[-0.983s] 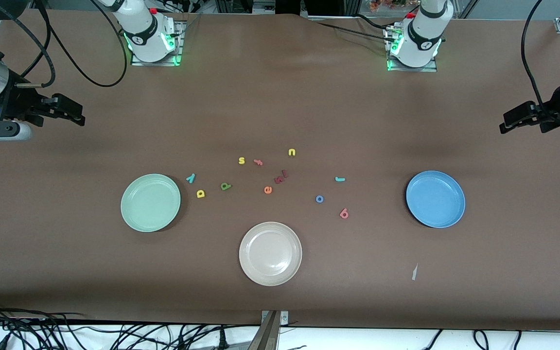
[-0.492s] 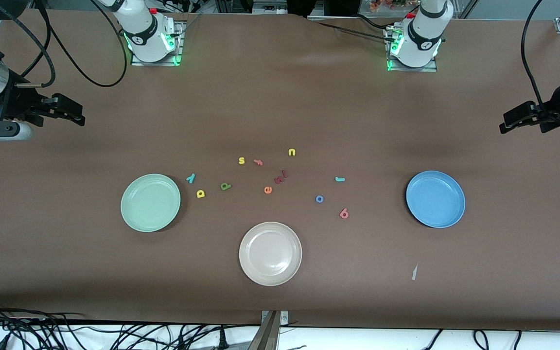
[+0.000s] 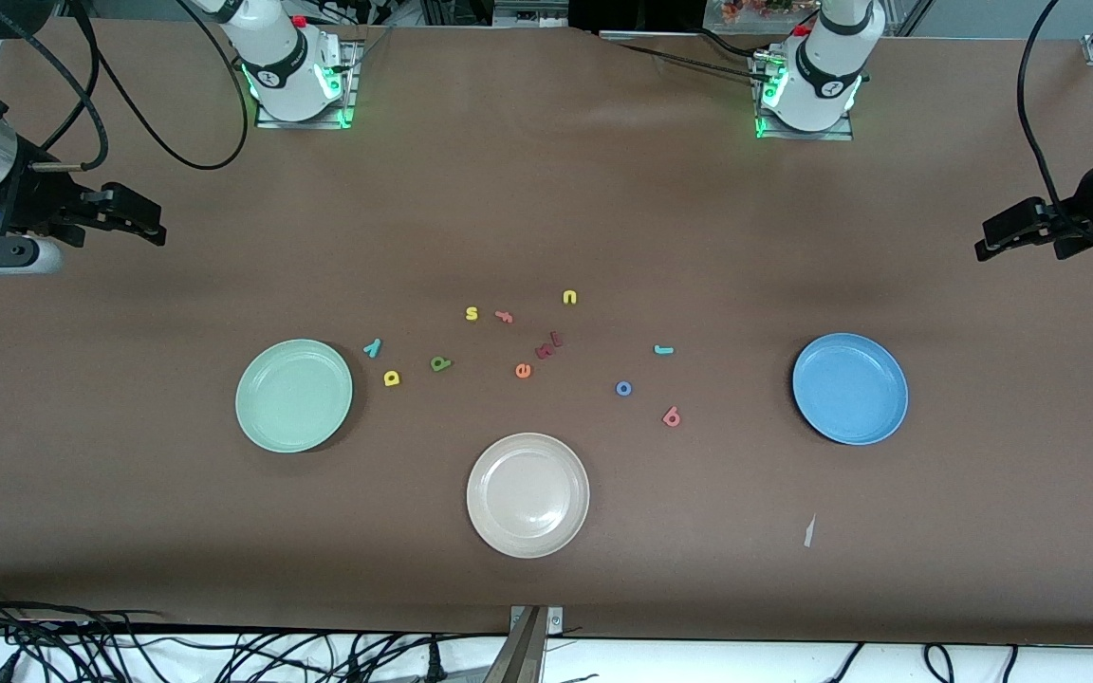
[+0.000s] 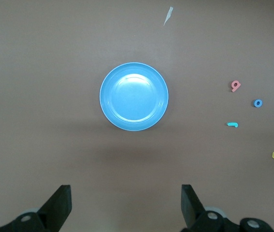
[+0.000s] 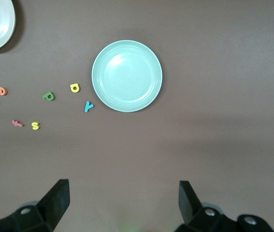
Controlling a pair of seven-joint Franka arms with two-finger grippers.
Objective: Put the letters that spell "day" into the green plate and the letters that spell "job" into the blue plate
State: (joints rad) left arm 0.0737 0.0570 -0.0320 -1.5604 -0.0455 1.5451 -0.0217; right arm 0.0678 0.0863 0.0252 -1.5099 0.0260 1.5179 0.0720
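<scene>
The pale green plate [image 3: 294, 396] [image 5: 127, 76] is empty, with the teal "y" [image 3: 373, 347] [image 5: 88, 106], yellow "a" and green "d" lying beside it. Toward the left arm's end the blue plate [image 3: 850, 388] [image 4: 134, 96] also holds nothing. The teal "j" [image 3: 663, 350] [image 4: 232, 124], blue "o" [image 3: 623, 388] [image 4: 258, 103] and salmon "b" [image 3: 671, 416] [image 4: 235, 86] lie between it and the table's middle. My right gripper [image 3: 154, 229] [image 5: 123, 189] and left gripper [image 3: 981, 249] [image 4: 126, 193] hang open and empty over the table's two ends.
A cream-white plate [image 3: 527, 494] sits nearest the front camera. Loose letters lie mid-table: a yellow "s" [image 3: 472, 313], pink "f" [image 3: 504, 317], yellow "u" [image 3: 569, 297], orange "e" [image 3: 523, 371] and dark red pieces [image 3: 546, 346]. A paper scrap [image 3: 808, 531] lies near the blue plate.
</scene>
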